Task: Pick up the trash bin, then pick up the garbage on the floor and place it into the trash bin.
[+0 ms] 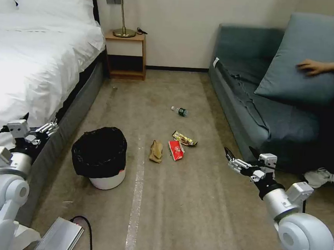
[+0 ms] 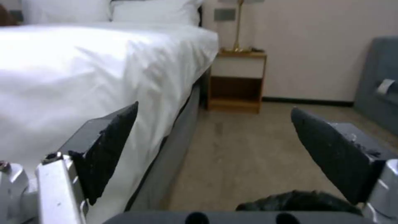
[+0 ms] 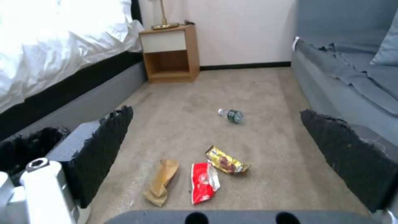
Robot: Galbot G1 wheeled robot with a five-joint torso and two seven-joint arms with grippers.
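While both arms hang raised at the robot's sides, nothing is held. Left gripper (image 1: 51, 127) sits beside the bed (image 1: 34, 62) edge, fingers (image 2: 108, 146) spread wide, empty; it's above and to the left of the trash bin (image 1: 100, 156). Bin stands upright on the carpet (image 1: 191, 218), black bag draped over its rim, close to the bed base. Right gripper (image 1: 229, 155) hovers near the sofa (image 1: 259, 108) front, jaws wide, empty. Garbage lies on the floor between bin and sofa: brown paper bag (image 1: 156, 151), red packet (image 1: 176, 150) just beside it, gold wrapper (image 1: 184, 139) touching or nearly touching the red packet, bottle (image 1: 180, 111) on its side farther toward the nightstand (image 1: 126, 55), well apart from the rest.
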